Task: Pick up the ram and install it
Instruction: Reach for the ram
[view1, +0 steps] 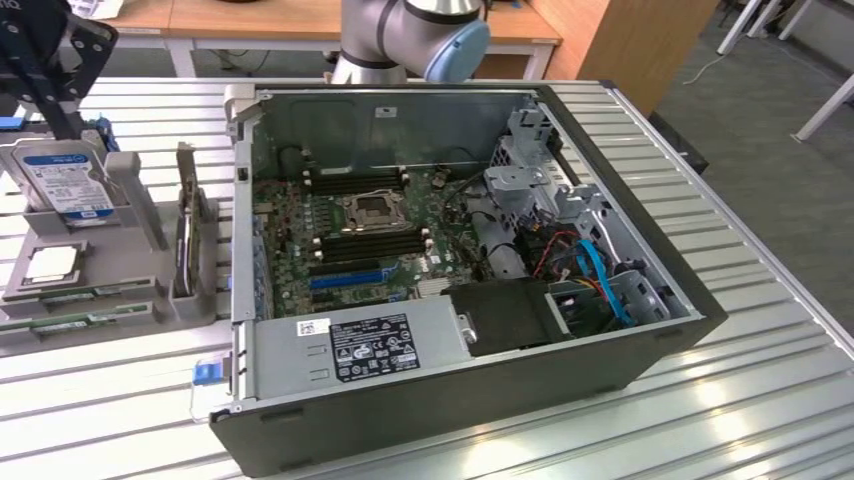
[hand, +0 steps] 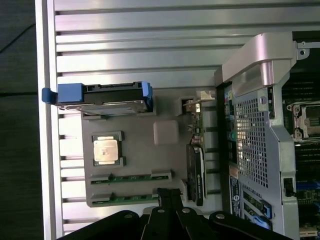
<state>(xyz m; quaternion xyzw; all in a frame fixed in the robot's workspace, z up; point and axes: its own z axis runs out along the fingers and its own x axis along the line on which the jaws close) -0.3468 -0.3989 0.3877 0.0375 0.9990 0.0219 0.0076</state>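
Bright, even light; soft glare streaks the ribbed table.

No legible text anywhere. PSU carries a black label with white print and small marks, all too small to read. White sticker beside it looks like a barcode, digits unreadable. Drive has a blue-white label, print too small to read. Ram markings can't be made out. CPU lid: nothing readable.
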